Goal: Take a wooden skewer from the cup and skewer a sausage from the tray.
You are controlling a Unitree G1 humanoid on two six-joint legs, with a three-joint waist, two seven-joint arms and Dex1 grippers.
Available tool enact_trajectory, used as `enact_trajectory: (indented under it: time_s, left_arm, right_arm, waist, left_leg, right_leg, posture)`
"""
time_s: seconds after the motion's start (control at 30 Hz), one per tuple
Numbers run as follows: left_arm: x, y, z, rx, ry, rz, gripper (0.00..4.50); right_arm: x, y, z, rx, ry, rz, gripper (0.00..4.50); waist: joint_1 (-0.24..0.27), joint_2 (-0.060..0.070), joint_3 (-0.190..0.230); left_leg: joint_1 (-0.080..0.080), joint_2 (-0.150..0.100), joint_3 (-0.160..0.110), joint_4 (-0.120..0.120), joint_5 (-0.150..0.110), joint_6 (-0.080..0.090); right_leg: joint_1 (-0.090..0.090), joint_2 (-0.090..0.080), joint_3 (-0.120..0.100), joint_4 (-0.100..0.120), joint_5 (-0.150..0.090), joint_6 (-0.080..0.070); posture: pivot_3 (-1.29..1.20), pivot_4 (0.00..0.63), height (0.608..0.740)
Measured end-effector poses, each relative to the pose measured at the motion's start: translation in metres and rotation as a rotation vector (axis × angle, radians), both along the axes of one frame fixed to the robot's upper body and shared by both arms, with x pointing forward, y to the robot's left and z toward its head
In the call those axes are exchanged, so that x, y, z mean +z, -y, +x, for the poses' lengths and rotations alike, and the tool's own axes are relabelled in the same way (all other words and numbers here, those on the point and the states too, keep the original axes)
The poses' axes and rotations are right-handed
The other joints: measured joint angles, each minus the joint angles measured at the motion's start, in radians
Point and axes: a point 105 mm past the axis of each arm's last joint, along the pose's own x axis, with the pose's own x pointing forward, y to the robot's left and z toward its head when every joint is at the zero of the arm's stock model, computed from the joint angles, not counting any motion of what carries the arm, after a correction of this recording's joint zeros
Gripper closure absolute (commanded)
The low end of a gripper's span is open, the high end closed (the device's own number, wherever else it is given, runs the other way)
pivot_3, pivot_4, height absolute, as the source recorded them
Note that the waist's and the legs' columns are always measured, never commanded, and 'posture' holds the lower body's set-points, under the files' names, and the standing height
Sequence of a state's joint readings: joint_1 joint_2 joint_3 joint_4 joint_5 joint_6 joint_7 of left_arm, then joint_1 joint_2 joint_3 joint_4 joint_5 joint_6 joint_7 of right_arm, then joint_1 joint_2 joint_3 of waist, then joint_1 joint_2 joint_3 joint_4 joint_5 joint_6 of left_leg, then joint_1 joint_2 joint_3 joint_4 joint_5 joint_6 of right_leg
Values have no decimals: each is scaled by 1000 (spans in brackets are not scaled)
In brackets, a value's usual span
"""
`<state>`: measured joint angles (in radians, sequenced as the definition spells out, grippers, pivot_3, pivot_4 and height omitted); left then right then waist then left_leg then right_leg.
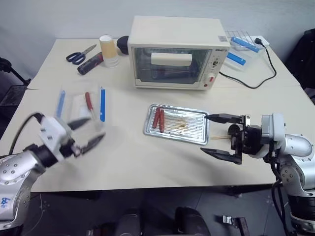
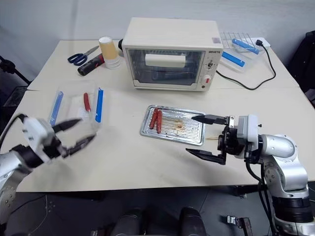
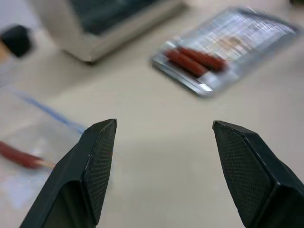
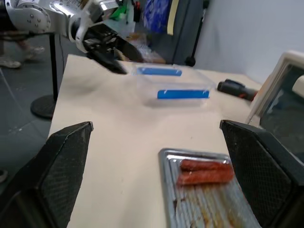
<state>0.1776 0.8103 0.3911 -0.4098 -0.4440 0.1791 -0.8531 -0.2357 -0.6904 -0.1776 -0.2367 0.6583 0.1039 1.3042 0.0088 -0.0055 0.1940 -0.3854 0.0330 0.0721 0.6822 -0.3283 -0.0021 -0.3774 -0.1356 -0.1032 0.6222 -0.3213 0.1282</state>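
Note:
The shiny metal tray [image 1: 189, 129] lies mid-table with reddish-brown sausages [image 1: 158, 119] side by side at its left end. My right gripper [image 1: 204, 133] hovers level at the tray's right edge, pointing left, open wide and empty. A short thin pale stick [image 1: 216, 138], apparently the wooden skewer, lies on the table between its fingers. My left gripper [image 1: 97, 128] is open and empty, low over the table's front left, next to the clear box and pointing towards the tray. The cup is in view.
A clear blue-clipped plastic box [image 1: 81, 103] holding a red item sits left of the tray. Behind the tray stands a white toaster oven [image 1: 174, 51]. Stacked paper cups [image 1: 108, 49], scissors [image 1: 78, 55], a second clear box [image 1: 241, 49] and a black cable [image 1: 256, 81] lie at the back.

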Motion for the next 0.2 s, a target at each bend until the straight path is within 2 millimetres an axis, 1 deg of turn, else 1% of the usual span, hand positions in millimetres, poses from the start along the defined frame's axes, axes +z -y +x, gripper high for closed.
enact_trajectory:
  time_s: [0.07,0.2]
  left_arm:
    - [-10,3,-10,-72,-37,20,1087]
    - [-22,-2,-19,-134,-66,48,1087]
  right_arm:
    - [-6,2,-2,12,-16,-11,0]
    - [-17,5,-9,34,-39,-35,0]
  waist:
    - [4,0,0]
    - [8,0,0]
  left_leg:
    - [0,0,0,0,0,0]
    - [0,0,-1,0,-1,1]
  right_leg:
    - [0,0,0,0,0,0]
    - [0,-1,0,0,0,0]
  posture:
    - [0,150,740]
    - [0,150,740]
